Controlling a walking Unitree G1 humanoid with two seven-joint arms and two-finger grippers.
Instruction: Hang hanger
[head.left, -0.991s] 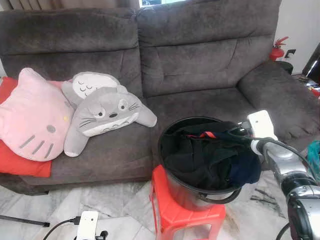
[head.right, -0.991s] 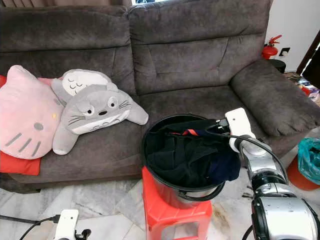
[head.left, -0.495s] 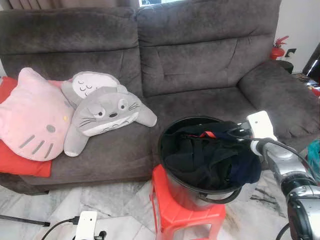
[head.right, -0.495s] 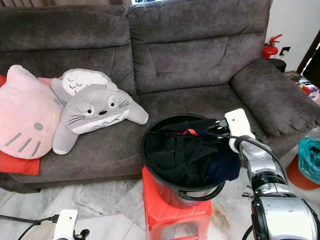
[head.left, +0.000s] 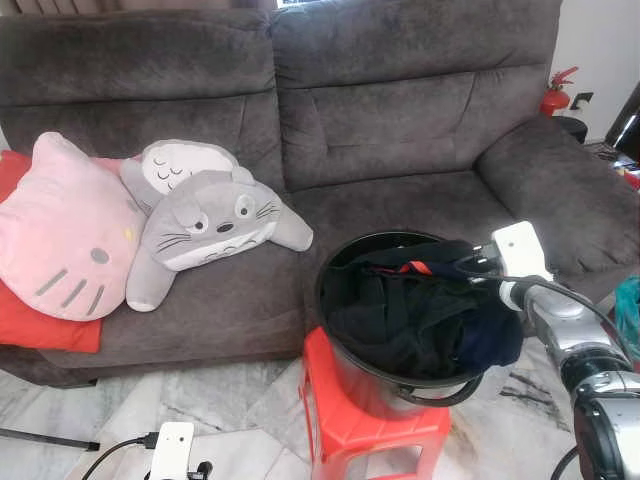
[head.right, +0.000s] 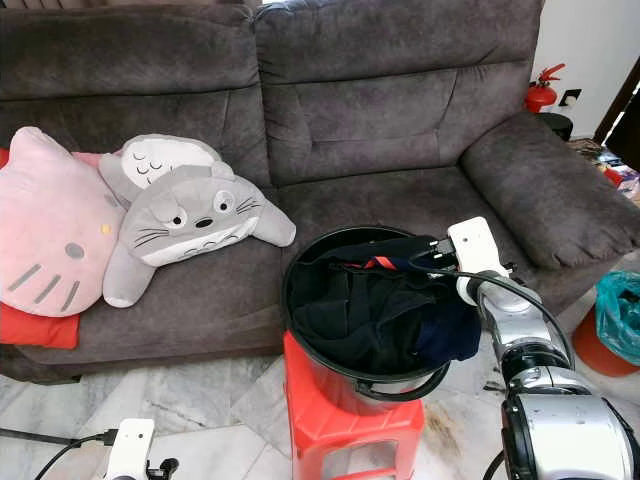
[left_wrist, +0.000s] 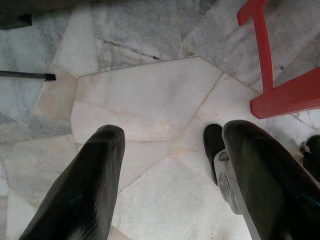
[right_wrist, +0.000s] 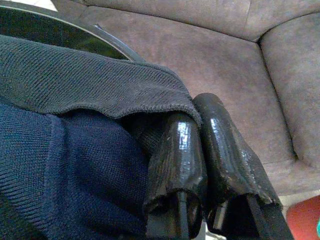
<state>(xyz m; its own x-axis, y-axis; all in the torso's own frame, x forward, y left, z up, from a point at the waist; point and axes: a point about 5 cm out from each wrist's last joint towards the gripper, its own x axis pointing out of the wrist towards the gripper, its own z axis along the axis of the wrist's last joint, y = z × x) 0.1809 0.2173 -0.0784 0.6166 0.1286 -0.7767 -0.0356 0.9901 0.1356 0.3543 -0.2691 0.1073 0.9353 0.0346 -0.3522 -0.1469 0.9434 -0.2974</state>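
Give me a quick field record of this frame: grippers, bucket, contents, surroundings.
right gripper: at the bucket's right rim, fingers shut on dark knit garment
left gripper: idle, low over the marble floor, fingers open
bucket: black, on red plastic stool, before the sofa
contents: dark clothes heaped to the rim; a bit of red among them
sofa: grey; pink cat cushion, grey plush on the left seat
hanger: cannot make one out

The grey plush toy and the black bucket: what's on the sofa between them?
Nothing: in the left eye view, bare grey sofa seat runs from the grey plush toy to the black bucket, which stands on a red stool just before the seat.
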